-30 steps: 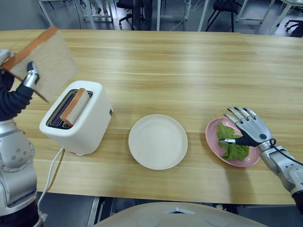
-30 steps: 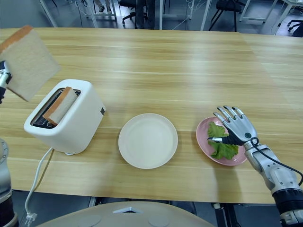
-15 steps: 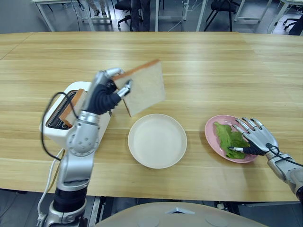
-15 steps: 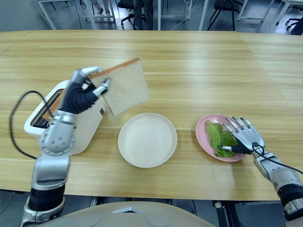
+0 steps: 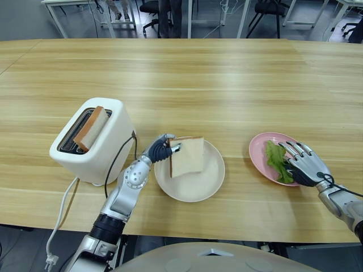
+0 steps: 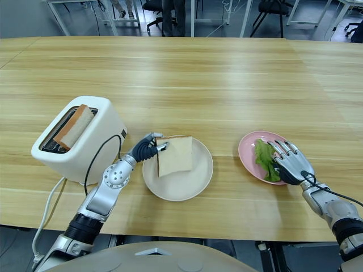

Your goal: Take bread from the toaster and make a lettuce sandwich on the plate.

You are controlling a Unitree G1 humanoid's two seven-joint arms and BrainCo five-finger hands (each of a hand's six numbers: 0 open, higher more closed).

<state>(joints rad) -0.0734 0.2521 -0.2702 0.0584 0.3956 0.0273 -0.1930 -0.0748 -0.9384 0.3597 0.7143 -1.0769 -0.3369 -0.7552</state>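
Observation:
A white toaster (image 5: 105, 156) stands at the left with one bread slice (image 5: 91, 127) upright in its slot. My left hand (image 5: 161, 148) is shut on the left edge of a second bread slice (image 5: 188, 157), which leans low over the cream plate (image 5: 198, 192), its lower edge touching or nearly touching it. At the right, a lettuce leaf (image 5: 275, 160) lies bunched on a pink plate (image 5: 258, 152). My right hand (image 5: 302, 168) rests on that plate's right side, its fingers open over the leaf's right edge.
The toaster's white cord (image 5: 59, 218) runs off the table's front edge (image 5: 227, 232). The two plates sit near that edge. Broad bare wood stretches behind them. Chairs and table legs stand in the room beyond.
My left hand carried the slice from high at the left, past the toaster, down onto the cream plate. My right hand slid onto the lettuce, and the leaf bunched up narrower. The view shifted slightly.

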